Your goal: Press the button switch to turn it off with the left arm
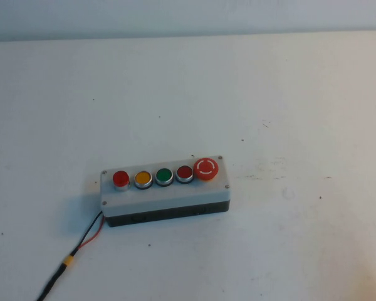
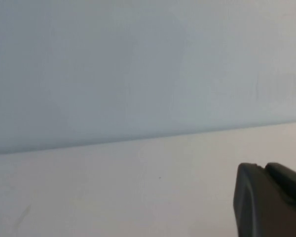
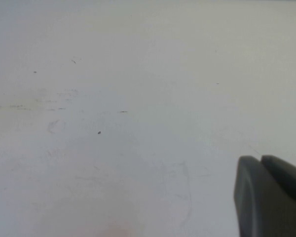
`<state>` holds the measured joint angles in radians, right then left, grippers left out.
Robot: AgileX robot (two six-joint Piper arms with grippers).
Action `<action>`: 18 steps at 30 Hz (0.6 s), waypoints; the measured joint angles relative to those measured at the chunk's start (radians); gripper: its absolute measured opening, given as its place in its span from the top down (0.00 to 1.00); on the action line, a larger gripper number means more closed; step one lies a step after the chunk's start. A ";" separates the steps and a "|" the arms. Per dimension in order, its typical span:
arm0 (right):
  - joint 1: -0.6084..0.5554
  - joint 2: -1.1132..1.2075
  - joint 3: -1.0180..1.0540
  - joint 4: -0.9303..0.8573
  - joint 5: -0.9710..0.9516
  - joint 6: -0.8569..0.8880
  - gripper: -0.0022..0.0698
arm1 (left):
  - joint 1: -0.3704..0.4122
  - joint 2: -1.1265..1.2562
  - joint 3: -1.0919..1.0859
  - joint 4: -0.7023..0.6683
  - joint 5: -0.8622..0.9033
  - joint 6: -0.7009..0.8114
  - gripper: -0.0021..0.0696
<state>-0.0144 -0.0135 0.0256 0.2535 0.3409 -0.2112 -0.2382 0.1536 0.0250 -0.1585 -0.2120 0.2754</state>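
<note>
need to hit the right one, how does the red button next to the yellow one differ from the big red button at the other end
The button switch is small, flat and silver-rimmed; the mushroom button is larger, rimless, with white markings. The button switch sits at the left end of the grey box, the mushroom button at the right end. Both are round and red. The left gripper and right gripper show only in their wrist views, away from the box.

White desk (image 1: 288, 94) with one button box

A light grey five-button box (image 1: 165, 189) on a black base lies directly on the scuffed white desk, left of centre and toward the near edge. Red and black wires (image 1: 88, 236) trail from its left end across the desk to the near-left corner.
</note>
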 joint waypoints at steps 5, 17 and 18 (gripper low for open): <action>0.000 0.000 0.000 0.000 0.000 0.000 0.99 | 0.108 -0.151 0.000 0.023 0.229 -0.012 0.97; 0.000 0.000 0.000 0.000 0.000 0.000 0.99 | 0.123 -0.164 0.002 0.074 0.600 -0.105 0.97; 0.000 0.000 0.000 0.000 0.000 0.000 0.99 | 0.123 -0.164 0.002 0.075 0.600 -0.105 0.97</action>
<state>-0.0144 -0.0135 0.0256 0.2535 0.3414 -0.2112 -0.1154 -0.0106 0.0265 -0.0839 0.3880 0.1701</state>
